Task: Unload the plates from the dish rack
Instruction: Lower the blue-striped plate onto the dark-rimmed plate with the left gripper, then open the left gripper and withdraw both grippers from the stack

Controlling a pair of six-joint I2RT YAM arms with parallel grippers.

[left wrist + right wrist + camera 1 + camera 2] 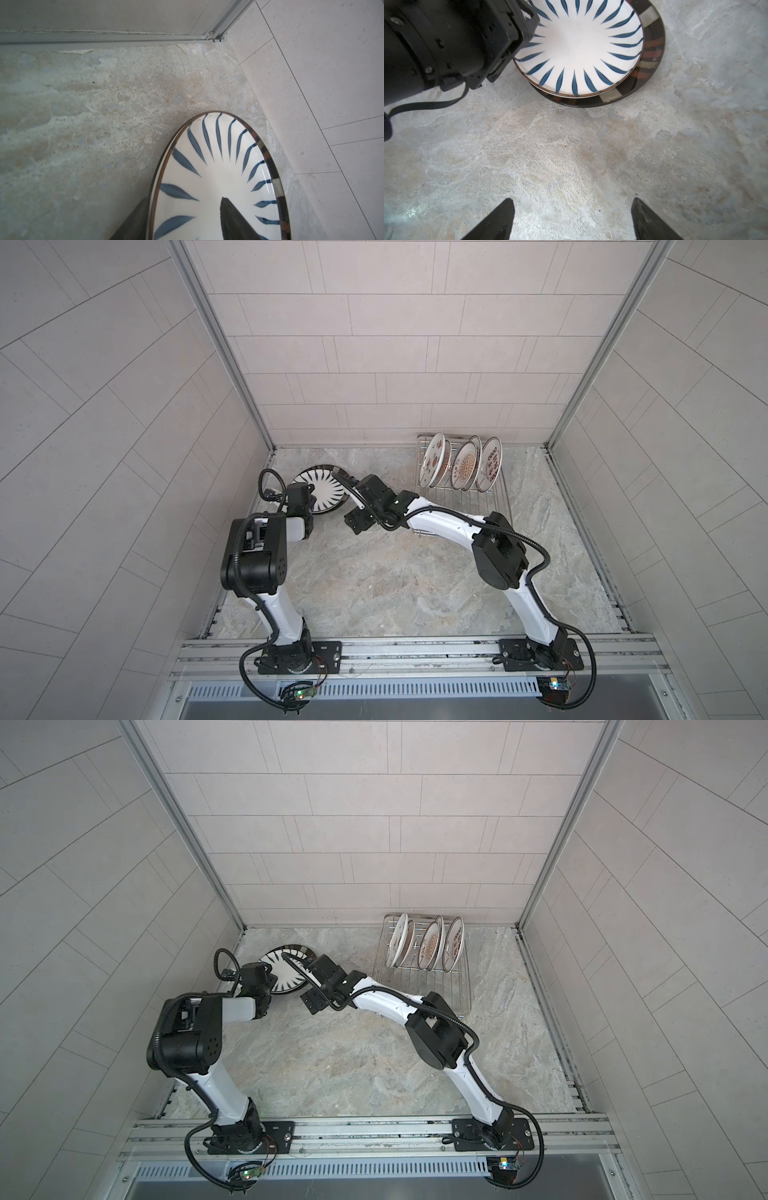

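Plates (463,466) stand on edge in the rack (461,499) at the back right, propped by its wires, while two lie flat near the back left corner, the blue plate (577,47) nested on the dark plate (652,52), apparently to start one stack. Left gripper (185,199) straddles the blue plate's rim, one finger outside and one over the well, jaws parted wider than the rim, so nothing looks clamped. Right gripper (575,218) hangs wide open and empty over bare table (571,155) just beside those two, well apart from the rack further back and right.
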